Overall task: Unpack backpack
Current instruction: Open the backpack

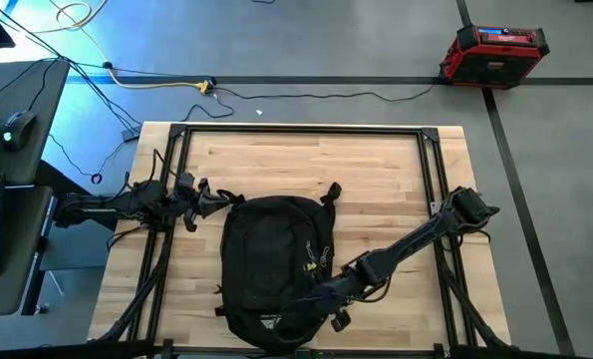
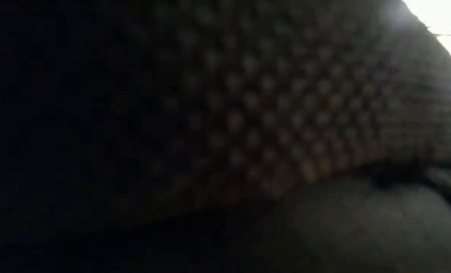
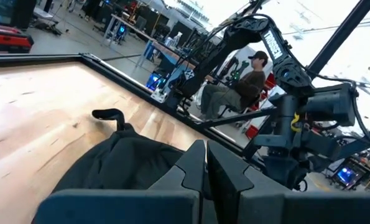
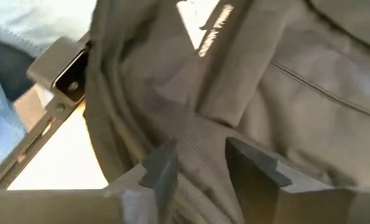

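The black backpack [image 1: 266, 259] lies flat on the wooden table, its top loop [image 1: 331, 191] toward the far edge and its white logo [image 1: 268, 321] near the front edge. In the low view its dark mesh [image 2: 210, 114] fills the picture. My right gripper [image 1: 321, 297] slants down onto the backpack's right side near the bottom. In the right wrist view its fingers [image 4: 203, 152] are open, one on each side of a raised ridge of fabric [image 4: 200, 130]. My left gripper [image 1: 219, 199] hovers shut and level just left of the backpack's top, holding a strap at its top left corner. My right gripper comes at the backpack's right side slanting down from the table's right. Its fingers [image 4: 166, 165] stand on either side of a fabric ridge [image 4: 203, 134]. I cannot tell whether they touch it. The backpack lies on the table.
Black frame rails [image 1: 431, 179] run along the table's edges. A red tool case [image 1: 492, 55] and cables lie on the floor beyond the far edge. A desk with a mouse [image 1: 17, 128] stands at the left. A person [image 3: 234, 87] sits in the room beyond the table.
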### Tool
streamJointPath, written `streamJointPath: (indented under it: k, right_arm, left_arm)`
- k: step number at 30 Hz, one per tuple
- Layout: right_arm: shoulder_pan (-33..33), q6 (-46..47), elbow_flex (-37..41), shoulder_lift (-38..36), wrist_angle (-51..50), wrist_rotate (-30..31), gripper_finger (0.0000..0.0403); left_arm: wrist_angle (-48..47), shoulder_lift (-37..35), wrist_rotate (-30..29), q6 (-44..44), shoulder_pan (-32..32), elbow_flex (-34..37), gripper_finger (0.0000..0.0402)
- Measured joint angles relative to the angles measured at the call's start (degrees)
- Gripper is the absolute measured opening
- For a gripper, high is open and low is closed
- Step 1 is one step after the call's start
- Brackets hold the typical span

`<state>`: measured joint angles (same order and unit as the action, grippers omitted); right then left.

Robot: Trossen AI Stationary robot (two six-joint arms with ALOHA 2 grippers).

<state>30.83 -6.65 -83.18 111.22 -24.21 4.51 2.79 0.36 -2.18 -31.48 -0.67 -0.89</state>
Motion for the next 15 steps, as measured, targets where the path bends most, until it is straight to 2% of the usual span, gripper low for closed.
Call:
streamJointPath:
  k: [3, 8, 15]
  right_arm:
    - [0.09, -1.56, 1.07, 0.0, 1.67, 0.44, 0.017]
    - [0.52, -2.7, 2.34, 0.11, 1.1, -2.24, 0.0219]
    - [2.39, -3.31, 1.13, -0.11, -1.95, -2.82, 0.0233]
  left_arm:
    - [-0.02, 0.0, 0.02, -0.04, 0.0, 0.0, 0.0]
    - [0.0, 0.0, 0.33, -1.32, 0.0, 0.0, 0.0]
    - [0.0, 0.0, 0.4, -1.36, 0.0, 0.0, 0.0]
